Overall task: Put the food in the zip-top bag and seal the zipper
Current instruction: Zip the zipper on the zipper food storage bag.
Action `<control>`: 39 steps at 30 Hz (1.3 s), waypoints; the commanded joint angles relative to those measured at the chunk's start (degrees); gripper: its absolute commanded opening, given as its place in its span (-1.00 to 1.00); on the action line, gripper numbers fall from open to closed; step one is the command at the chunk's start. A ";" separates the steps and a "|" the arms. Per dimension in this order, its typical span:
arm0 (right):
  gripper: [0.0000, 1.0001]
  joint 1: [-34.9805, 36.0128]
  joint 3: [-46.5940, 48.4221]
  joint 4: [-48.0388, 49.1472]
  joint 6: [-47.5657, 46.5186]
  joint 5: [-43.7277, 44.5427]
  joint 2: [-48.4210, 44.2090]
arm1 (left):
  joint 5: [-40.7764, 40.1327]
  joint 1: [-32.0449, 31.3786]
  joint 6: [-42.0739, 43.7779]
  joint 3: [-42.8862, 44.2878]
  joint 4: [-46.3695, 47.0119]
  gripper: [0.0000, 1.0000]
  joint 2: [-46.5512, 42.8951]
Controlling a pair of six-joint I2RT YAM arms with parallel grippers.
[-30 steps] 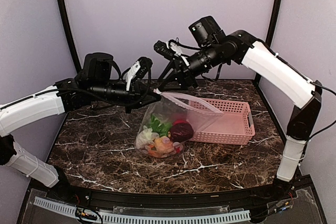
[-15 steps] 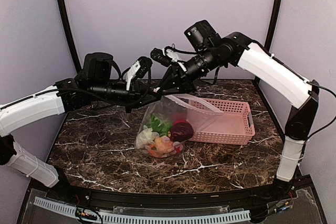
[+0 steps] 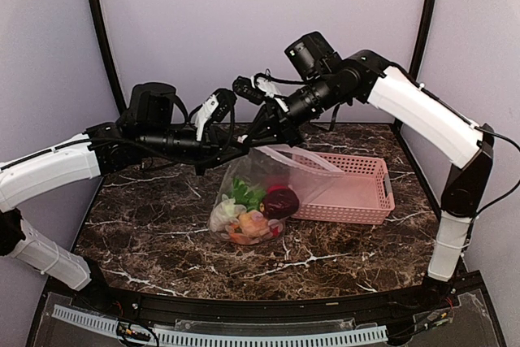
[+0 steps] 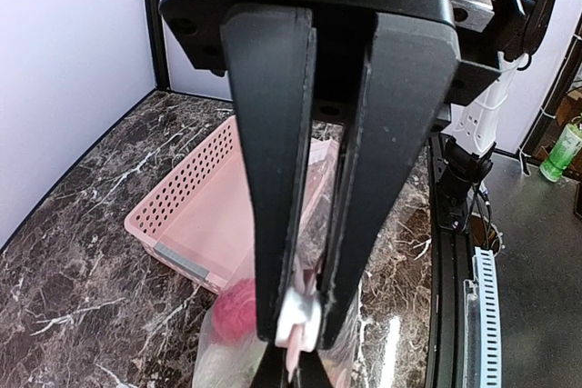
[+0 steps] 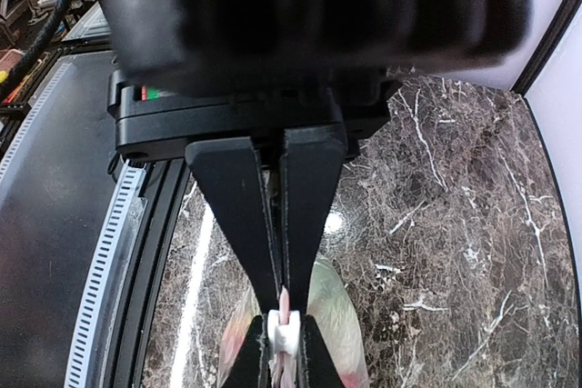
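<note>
Bag position: the zip-top bag is held up at mid-table, its mouth edge lifted and its bottom resting on the marble table.
Bag axis: the long axis is seen running from the raised mouth down to the loaded bottom, tilted toward the near left.
Zipper line: the zipper is seen running from the two grippers out to the right, sloping down toward the pink basket; the far corner is unsupported.
Mouth: whether the strip is pressed closed along its length cannot be told.
Food: the food is gathered in the bag's bottom; a green leafy piece, a dark maroon piece, an orange piece and a whitish piece are made out through the plastic.
Left gripper: the left gripper is brought in from the left, fingers nearly together and clamped on the pale strip at their tips.
Right gripper: the right gripper is brought in from the rear right, fingers pressed close and pinching the same strip, just beside the left one.
Basket: it is set at the right rear of the table, its left end overlapped by the bag in the top view.
</note>
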 commanded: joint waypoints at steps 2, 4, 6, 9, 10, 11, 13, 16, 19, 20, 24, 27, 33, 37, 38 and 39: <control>-1.00 -2.12 -2.62 -3.28 -1.30 0.78 -1.42 | -3.55 -0.03 2.19 -1.60 0.00 -0.99 -2.41; -1.00 -3.46 -4.10 -4.10 -1.75 0.43 -2.24 | -4.68 0.37 2.36 -1.92 -0.25 -0.98 -2.93; -1.00 -4.54 -6.00 -4.82 -2.46 0.49 -3.10 | -5.97 1.02 2.11 -2.51 -0.13 -0.99 -3.58; -1.00 -6.50 -9.51 -5.30 -3.13 0.09 -4.73 | -6.97 2.57 1.57 -3.78 0.30 -0.99 -4.67; -1.00 -7.23 -10.55 -5.30 -3.27 -0.21 -5.32 | -7.13 2.90 1.38 -4.06 0.45 -0.99 -4.88; -1.00 -8.29 -11.60 -5.45 -3.40 -0.41 -5.76 | -7.30 3.55 1.33 -4.65 0.52 -0.98 -5.36; -1.00 -9.89 -13.36 -5.63 -3.74 -0.47 -6.87 | -7.60 4.38 1.11 -5.53 0.86 -0.99 -6.09; -1.00 -12.25 -16.03 -5.78 -4.27 -0.50 -8.57 | -7.96 5.39 0.68 -6.45 1.08 -0.98 -6.92; -1.00 -14.54 -18.95 -5.91 -4.96 -0.34 -10.37 | -8.08 6.39 0.51 -7.31 1.37 -0.99 -7.62; -1.00 -15.22 -19.92 -5.91 -5.26 -0.18 -10.93 | -8.15 6.53 0.50 -7.60 1.37 -0.99 -7.76; -1.00 -17.88 -23.40 -6.00 -6.41 0.45 -13.06 | -8.25 7.33 0.41 -8.05 1.47 -0.99 -7.94; -1.00 -19.70 -25.75 -5.97 -7.07 0.62 -14.08 | -8.43 8.03 0.45 -8.45 1.51 -0.99 -8.18; -1.00 -22.45 -28.62 -6.09 -7.89 0.55 -15.44 | -8.50 8.97 -0.13 -10.00 2.93 -0.99 -8.93; -1.00 -23.59 -29.60 -6.18 -8.23 0.74 -16.24 | -8.42 9.20 -0.29 -10.19 3.07 -0.98 -8.87; -1.00 -23.75 -29.79 -6.18 -8.25 0.75 -16.42 | -8.39 9.28 -0.36 -10.22 3.16 -0.99 -8.87; -1.00 -23.80 -30.04 -6.12 -8.38 0.75 -16.52 | -8.32 9.29 -0.37 -10.24 3.19 -0.99 -8.86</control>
